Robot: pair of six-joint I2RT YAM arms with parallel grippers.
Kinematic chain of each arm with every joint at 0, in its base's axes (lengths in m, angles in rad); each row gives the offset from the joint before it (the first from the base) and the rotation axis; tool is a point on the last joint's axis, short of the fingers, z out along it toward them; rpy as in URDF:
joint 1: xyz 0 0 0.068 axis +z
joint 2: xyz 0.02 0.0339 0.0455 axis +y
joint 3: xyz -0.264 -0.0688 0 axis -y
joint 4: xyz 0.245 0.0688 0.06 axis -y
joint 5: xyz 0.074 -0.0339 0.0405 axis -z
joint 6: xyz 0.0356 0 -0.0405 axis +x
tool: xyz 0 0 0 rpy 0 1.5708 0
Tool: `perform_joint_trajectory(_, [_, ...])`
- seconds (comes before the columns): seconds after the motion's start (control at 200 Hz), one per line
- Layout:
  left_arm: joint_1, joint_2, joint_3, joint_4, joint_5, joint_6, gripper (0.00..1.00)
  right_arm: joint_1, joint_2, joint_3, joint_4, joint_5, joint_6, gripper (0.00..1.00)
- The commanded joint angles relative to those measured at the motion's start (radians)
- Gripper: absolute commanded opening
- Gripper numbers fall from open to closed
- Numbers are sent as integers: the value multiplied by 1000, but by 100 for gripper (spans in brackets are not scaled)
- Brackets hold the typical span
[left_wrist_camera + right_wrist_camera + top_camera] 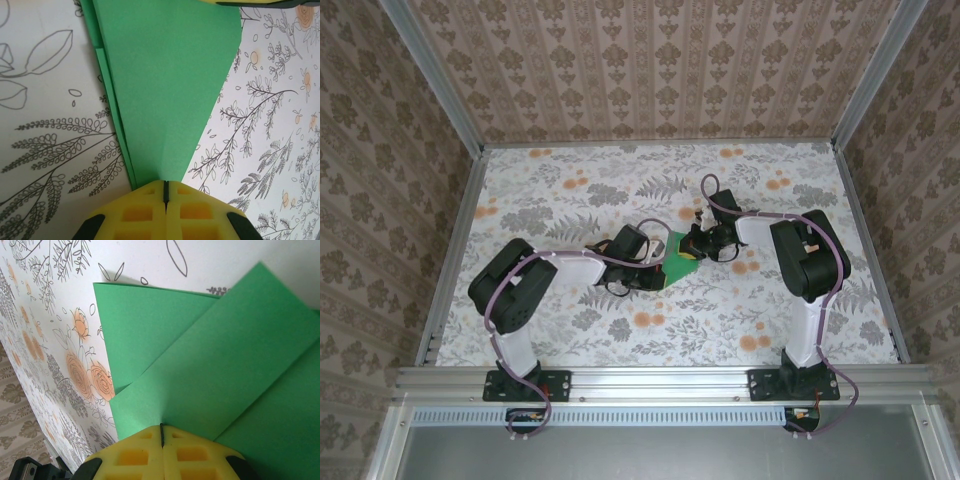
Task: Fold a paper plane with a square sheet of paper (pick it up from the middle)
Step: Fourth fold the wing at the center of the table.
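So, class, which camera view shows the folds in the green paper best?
Right wrist: the green paper shows overlapping flaps plainly. Left wrist shows its tapering end; top external, a small distant patch.

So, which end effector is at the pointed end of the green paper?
The left end effector: the green folded paper tapers to a point there; the right end effector meets a broad edge.

Soft, even light everywhere, no glare on the table (570, 330). Shadows are faint (a thin one edges the green paper (150, 325)), and close-ups look sharp.
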Motion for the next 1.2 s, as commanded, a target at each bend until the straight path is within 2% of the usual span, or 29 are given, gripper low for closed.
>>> perform_joint_trajectory(0.0, [-9, 4, -67, -296, -11, 29, 0, -21, 89, -43, -136, 221, -19, 6])
perform_joint_trajectory(0.485, [-12, -29, -70, -337, -18, 49, 0, -24, 88, -47, -138, 224, -20, 6])
perform_joint_trajectory(0.69, [-17, -118, -46, -351, -16, 56, 0, -24, 72, -40, -135, 205, -13, 7])
perform_joint_trajectory(0.795, [-10, -164, -23, -322, -41, 26, 5, -22, 38, -29, -105, 142, -3, 10])
perform_joint_trajectory(0.985, [12, -183, -1, -166, -90, -96, 23, -16, -84, 5, -50, 37, 38, 22])
perform_joint_trajectory(1.09, [14, -151, 14, -65, -98, -156, 28, -18, -158, -1, -41, 41, 58, 27])
perform_joint_trajectory(1.195, [12, -95, 45, -10, -91, -197, 29, -17, -218, -33, -70, 119, 77, 31])
